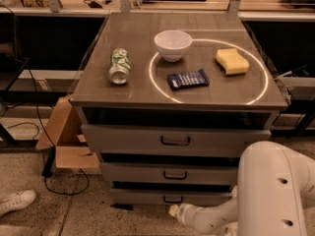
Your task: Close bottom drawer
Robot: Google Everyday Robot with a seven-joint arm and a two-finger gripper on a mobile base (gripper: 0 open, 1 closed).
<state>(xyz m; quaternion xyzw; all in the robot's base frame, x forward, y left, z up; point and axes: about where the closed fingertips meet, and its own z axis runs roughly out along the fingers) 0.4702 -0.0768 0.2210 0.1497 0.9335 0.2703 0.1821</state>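
Bottom drawer (147, 196), the slim grey metal front with a small dark centre handle, is the lowest of three in the grey metal cabinet (275, 103). It sits just above the floor, under the mid-sized middle drawer front (138, 173).

The gripper (173, 210) is at the end of the white robot arm (273, 191). It is low at the drawer's lower edge, just below and beside the handle. It is clenched, but I cannot tell whether it is touching the panel.

Risks, as I judge them:
- The tip sits very low. A push from here may slip under the panel's lower edge instead of bearing on it.
- The tip could catch on the handle as it presses.
- An off-centre push could skew the drawer in its runners and jam it.
- The arm's bulky white shell is close to the cabinet's right front corner. A knock could set rolling the green drink can (119, 66), which lies on its side near the top's left edge.

Hidden or unclear:
- The right end of the bottom drawer is behind the arm.
- The head-on view does not show how far the drawer stands out.
- The arm's lower part is cut off by the bottom edge of the view.
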